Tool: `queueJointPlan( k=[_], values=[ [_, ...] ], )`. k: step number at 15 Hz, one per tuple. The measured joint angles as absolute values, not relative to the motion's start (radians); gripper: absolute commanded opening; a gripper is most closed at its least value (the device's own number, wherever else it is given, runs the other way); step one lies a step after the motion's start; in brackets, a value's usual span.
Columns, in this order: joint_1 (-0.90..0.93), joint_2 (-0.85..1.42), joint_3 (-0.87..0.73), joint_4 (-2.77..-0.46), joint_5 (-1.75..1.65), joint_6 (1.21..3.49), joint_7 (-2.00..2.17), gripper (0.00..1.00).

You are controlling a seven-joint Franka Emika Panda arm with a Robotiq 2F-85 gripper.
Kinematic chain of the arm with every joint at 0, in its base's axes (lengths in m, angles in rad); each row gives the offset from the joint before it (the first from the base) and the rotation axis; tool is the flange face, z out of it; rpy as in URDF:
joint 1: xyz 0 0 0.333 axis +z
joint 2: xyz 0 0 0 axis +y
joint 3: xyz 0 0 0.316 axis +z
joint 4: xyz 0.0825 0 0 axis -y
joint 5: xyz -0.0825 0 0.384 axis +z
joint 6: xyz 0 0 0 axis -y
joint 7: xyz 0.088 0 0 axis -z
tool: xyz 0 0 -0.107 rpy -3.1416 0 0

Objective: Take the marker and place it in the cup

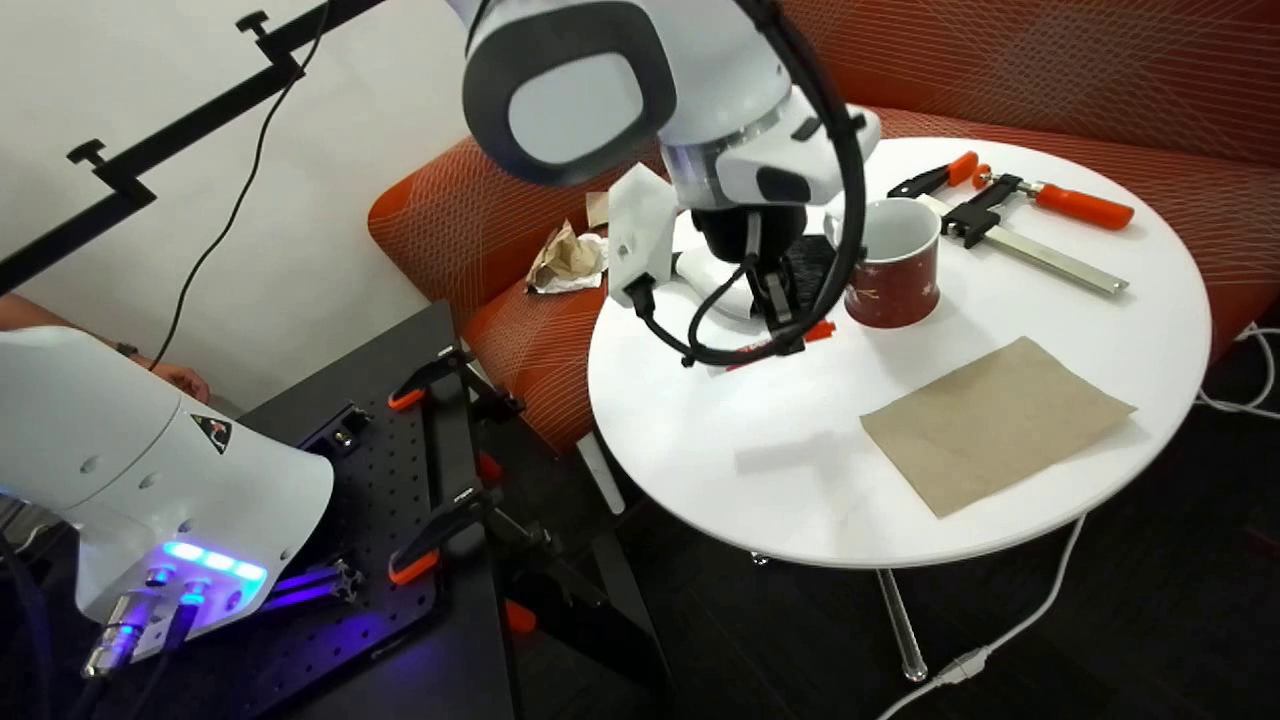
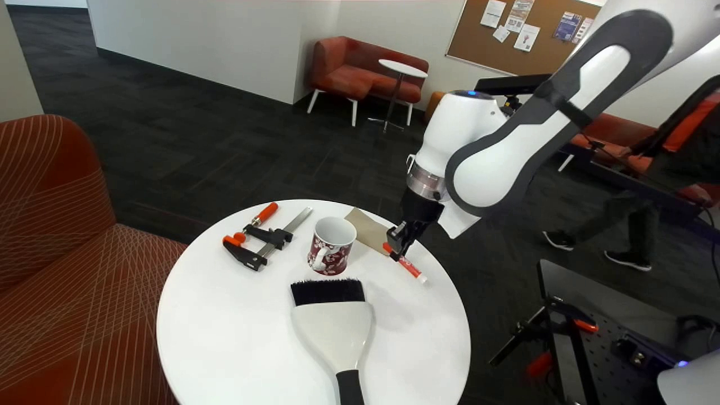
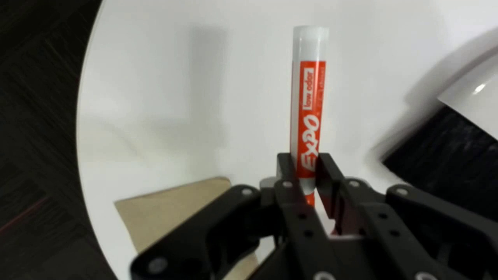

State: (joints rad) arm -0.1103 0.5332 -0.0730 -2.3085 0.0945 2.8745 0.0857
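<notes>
The marker, red and white with "EXPO" lettering, lies between my gripper's fingers in the wrist view (image 3: 310,105). My gripper (image 3: 304,165) is shut on it near its red cap end. The white end points away from the fingers. A shadow on the table lies apart from the marker, so it is held above the surface. The marker also shows in both exterior views (image 1: 818,332) (image 2: 412,268), with the gripper (image 1: 785,335) (image 2: 396,247) around it. The cup, a dark red mug with a white inside, stands upright beside the gripper (image 1: 893,290) (image 2: 331,256). The wrist view does not clearly show it.
A wide brush with black bristles and a white body (image 2: 333,332) lies near the mug; it also shows in the wrist view (image 3: 447,155). A red-handled bar clamp (image 1: 985,215) lies behind the mug. Brown paper (image 1: 1000,425) lies on the round white table (image 1: 790,510).
</notes>
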Motion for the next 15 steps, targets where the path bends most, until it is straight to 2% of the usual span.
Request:
queueJointPlan(
  k=[5,12,13,15],
  values=[
    [-0.013,0.337,-0.11,-2.342,0.003,2.724,0.089,0.05],
    [0.008,0.124,-0.079,-2.275,-0.073,2.412,0.082,0.05],
    [0.008,0.109,-0.07,-2.261,-0.073,2.389,0.078,0.19],
    [0.008,0.091,-0.054,-2.242,-0.062,2.366,0.041,0.19]
  ],
)
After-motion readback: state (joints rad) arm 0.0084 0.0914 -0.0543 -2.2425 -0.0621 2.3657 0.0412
